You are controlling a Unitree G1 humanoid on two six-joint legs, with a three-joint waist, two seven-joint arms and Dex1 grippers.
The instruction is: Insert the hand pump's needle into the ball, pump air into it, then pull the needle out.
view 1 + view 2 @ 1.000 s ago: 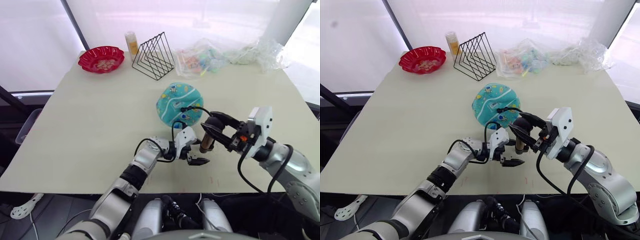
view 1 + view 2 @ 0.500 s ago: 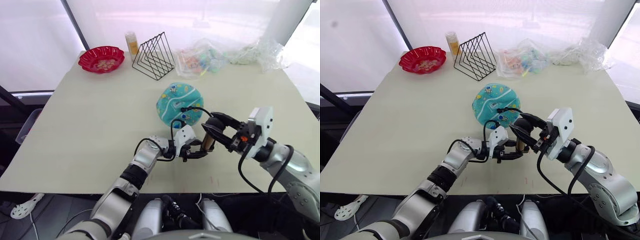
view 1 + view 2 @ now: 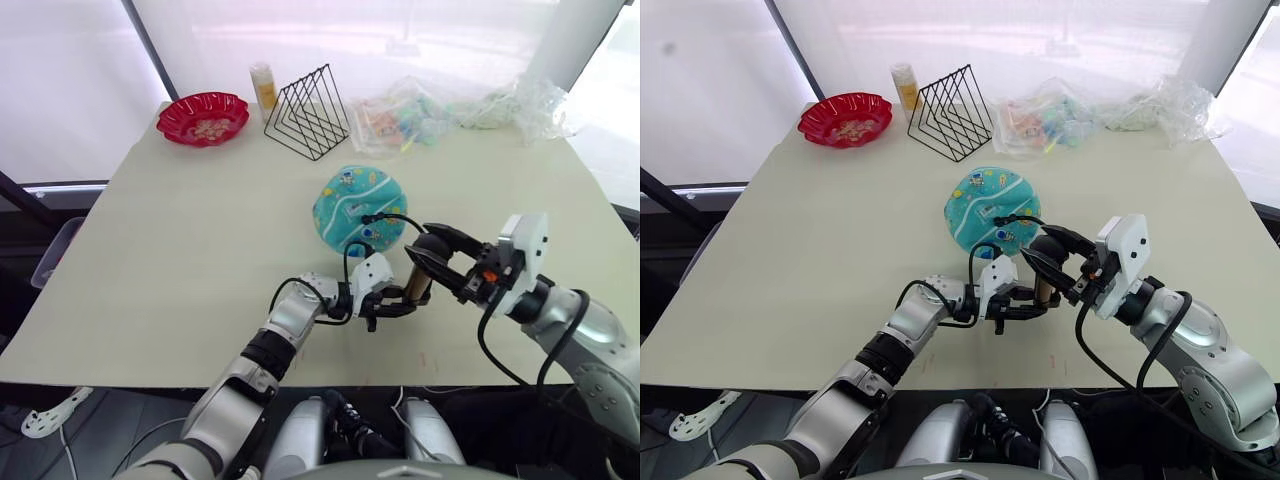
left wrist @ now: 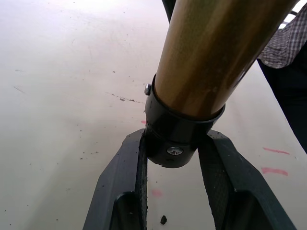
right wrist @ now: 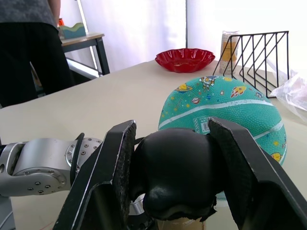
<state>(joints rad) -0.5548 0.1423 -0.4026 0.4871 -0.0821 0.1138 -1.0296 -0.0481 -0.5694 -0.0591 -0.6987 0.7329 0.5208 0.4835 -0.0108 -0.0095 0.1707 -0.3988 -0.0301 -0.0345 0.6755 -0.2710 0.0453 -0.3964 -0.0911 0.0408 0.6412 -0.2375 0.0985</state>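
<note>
Bronze-gold barrel of the hand pump [image 3: 416, 284] stands nearly upright near the front edge of the table [image 3: 180, 240], long axis vertical, held at both ends. The left gripper [image 4: 175, 158] is clenched on the black lower end cap, jaws pressed to either side of it. The right gripper [image 5: 172, 179] is clamped on the black T-handle at the top. The thin black hose [image 3: 392, 216] loops up from the pump and arcs toward the ball.

The ball [image 3: 358, 208], teal with white wavy stripes and cartoon prints, lies just behind the pump, away from the robot, looking partly deflated. Needle too small to make out; whether it is already seated in the ball cannot be told. Judgement: the stroke runs along the vertical axis, right arm driving the handle, left arm bracing the base.

A small white label shows on the ball in the right wrist view; text unreadable. No brand legible on the pump.
</note>
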